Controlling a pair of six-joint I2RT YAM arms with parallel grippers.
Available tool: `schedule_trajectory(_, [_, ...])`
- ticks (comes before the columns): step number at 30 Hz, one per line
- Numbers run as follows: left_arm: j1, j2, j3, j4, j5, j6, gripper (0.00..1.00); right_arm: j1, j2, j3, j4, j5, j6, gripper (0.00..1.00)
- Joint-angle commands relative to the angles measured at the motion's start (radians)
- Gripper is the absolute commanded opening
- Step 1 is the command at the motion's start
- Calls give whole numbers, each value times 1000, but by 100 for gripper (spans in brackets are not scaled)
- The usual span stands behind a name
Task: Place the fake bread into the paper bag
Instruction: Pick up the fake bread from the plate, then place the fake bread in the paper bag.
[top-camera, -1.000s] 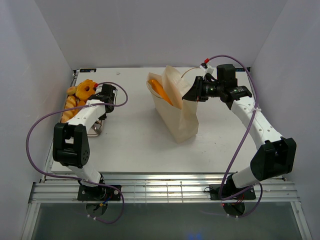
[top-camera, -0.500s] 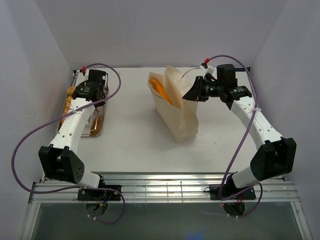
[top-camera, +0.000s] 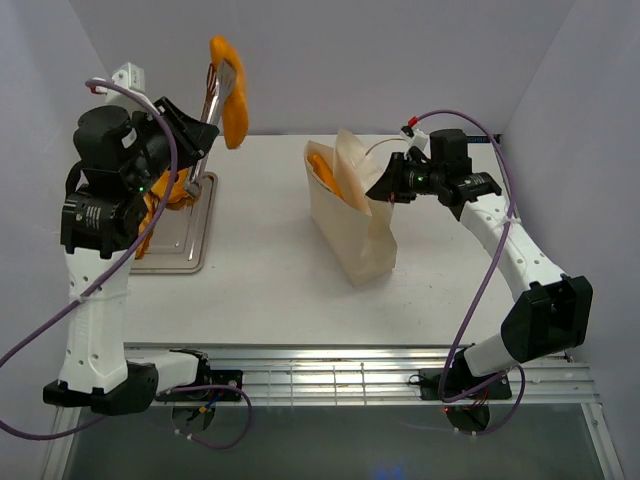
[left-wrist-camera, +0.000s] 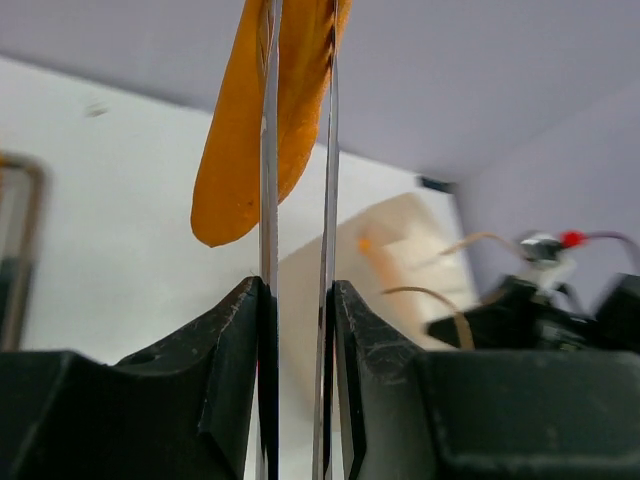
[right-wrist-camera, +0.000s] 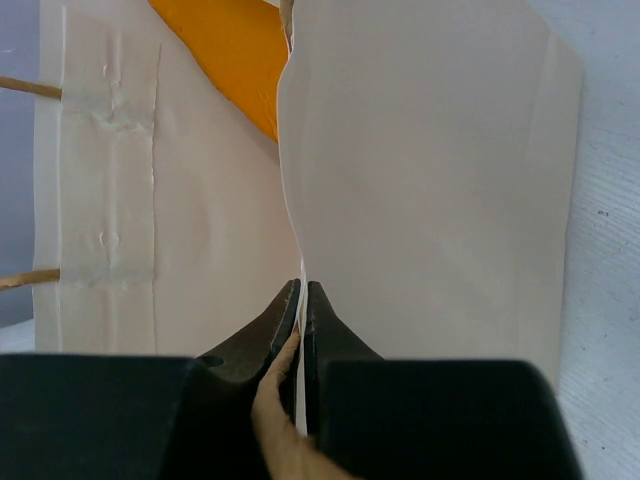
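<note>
A loaf (left-wrist-camera: 232, 170) pinched in the tongs (left-wrist-camera: 268, 235), these clamped in the left claw (left-wrist-camera: 297, 300) — held high over the worktop (top-camera: 270, 262); the paper bag (right-wrist-camera: 420, 180) wall nipped by the closed right claw (right-wrist-camera: 302, 298).

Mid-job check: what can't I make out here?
Top view: left arm covers most bread on the tray.
Top and right wrist: paper bag walls hide contents below one loaf end.
Left wrist: tongs and held loaf cut off by top edge; bag blurred.
</note>
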Motion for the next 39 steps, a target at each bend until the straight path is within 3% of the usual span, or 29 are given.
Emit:
schedule_trajectory(1, [-3,-61,10,203,331,-180,0,26,-36,2,8,57,13,8])
schedule_trajectory(4, [-3,-113,-73,401,477,-356,0,38,-47,-2,6,86,21,8])
schedule_trajectory(9, [-3,-208,-375,810,592,-651,0,51,-75,-2,0,129,30,8])
schedule_trajectory(13, [-16,-188,-467,964,648,-774,0,58,-93,10,0,120,56,8])
schedule_trajectory(21, [-99,-184,-602,1011,611,-756,0,60,-138,56,17,106,128,8])
schedule_trajectory(32, [-176,-213,-791,975,528,-674,0,60,-152,-14,68,82,164,8])
schedule_trajectory(39, [-188,-211,-816,965,514,-647,0,60,-159,-22,66,88,156,8])
